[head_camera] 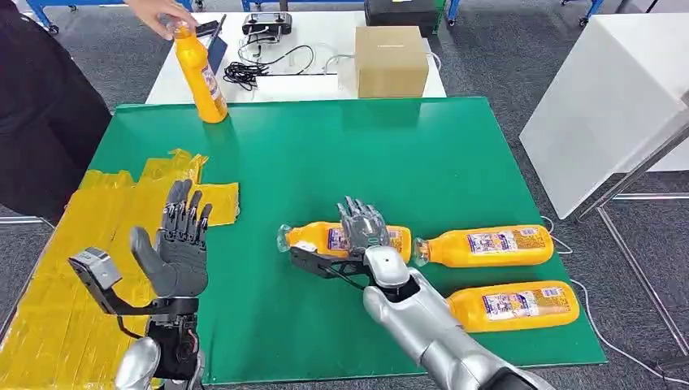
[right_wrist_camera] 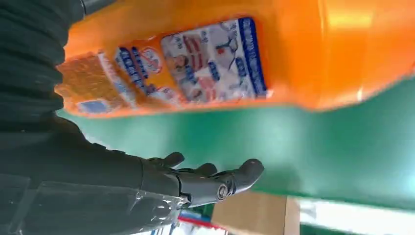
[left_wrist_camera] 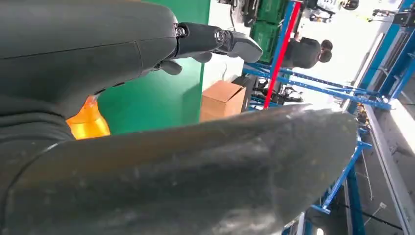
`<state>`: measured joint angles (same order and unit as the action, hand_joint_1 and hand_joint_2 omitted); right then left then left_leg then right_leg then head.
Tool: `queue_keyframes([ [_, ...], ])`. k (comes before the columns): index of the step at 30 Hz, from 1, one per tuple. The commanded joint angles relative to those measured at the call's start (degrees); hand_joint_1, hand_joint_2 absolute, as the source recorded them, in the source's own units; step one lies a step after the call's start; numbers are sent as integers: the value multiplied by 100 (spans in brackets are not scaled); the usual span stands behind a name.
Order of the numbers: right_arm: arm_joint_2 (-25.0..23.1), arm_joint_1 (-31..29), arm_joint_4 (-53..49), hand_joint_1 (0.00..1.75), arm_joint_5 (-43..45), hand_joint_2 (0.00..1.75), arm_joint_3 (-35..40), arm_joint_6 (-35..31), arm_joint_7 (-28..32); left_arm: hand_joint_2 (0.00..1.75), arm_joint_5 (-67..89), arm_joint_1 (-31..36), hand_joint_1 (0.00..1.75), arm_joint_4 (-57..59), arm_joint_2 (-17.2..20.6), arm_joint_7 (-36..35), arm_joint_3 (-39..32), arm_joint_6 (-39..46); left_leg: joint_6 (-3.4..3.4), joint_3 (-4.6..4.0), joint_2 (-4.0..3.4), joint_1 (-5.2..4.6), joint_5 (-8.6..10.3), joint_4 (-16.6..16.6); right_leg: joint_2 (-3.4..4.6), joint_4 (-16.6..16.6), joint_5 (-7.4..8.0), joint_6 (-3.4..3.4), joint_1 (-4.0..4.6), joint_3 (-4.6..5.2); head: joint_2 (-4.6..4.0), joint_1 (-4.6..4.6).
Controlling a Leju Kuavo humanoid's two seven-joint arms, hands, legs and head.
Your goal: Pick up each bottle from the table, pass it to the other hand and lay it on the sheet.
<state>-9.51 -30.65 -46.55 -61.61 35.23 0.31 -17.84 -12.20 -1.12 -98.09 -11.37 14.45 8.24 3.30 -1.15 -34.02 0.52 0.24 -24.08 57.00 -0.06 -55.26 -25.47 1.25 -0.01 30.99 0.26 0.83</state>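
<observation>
The robot's right hand (head_camera: 363, 227) lies on top of an orange bottle (head_camera: 341, 238) that rests on its side on the green mat (head_camera: 406, 162), with its clear cap end pointing to the robot's left. In the right wrist view that bottle (right_wrist_camera: 235, 58) is very close, its blue and white label facing the camera, and the dark fingers (right_wrist_camera: 215, 178) reach out straight and a little apart on one side of it — I cannot tell if the hand has really closed on the bottle. Just to the right of it lies a second bottle (head_camera: 486, 246), also on its side, and its cap end is almost touching the first bottle's bottom. A third bottle (head_camera: 513, 305) lies nearer the robot, close to the mat's front edge. The left hand (head_camera: 180, 240) is held up over the left part of the mat, palm open, fingers pointing up and spread, with nothing in it. Next to it, along the left side of the table, is the yellow sheet (head_camera: 73, 268), wrinkled and made of many strips. At the far left corner of the mat a person's hand (head_camera: 158, 12) holds a fourth bottle (head_camera: 201, 73) by its top — it stands upright, with its bottom on the mat. Behind the mat sits a white table (head_camera: 325, 81) with a cardboard box (head_camera: 391, 61) and black cables (head_camera: 252, 69) on it.
</observation>
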Motion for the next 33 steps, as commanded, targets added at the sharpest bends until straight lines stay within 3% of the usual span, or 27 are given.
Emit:
queue_keyframes([
  [1,69,-275,769,0,138,175,225,431,-199,0,-90,408,0,209,181,-225,141,210,5,18,3,5,-6,0,-8,4,-6,1,5,-23,0,0],
  [25,430,83,875,0,-258,175,336,1199,-648,0,-126,316,0,273,191,-247,220,337,4,67,22,5,3,-15,-26,25,-1,2,4,-70,0,0],
  [26,452,107,867,7,-248,175,307,1207,-647,0,-131,312,0,276,197,-250,233,335,4,73,23,6,4,-19,-29,32,0,3,5,-77,0,0],
  [28,500,161,808,154,-252,175,256,1193,-654,0,-138,292,0,281,200,-254,251,335,4,74,24,6,4,-17,-28,29,0,2,3,-79,0,0],
  [29,508,171,802,171,-252,175,247,1191,-654,0,-139,285,0,285,201,-255,253,336,3,75,20,3,3,-14,-24,22,-2,1,0,-75,0,0],
  [33,575,266,672,175,-283,175,204,1221,-689,0,-141,253,0,303,199,-255,261,344,4,77,33,4,6,-13,-37,23,-1,2,1,-73,0,4],
])
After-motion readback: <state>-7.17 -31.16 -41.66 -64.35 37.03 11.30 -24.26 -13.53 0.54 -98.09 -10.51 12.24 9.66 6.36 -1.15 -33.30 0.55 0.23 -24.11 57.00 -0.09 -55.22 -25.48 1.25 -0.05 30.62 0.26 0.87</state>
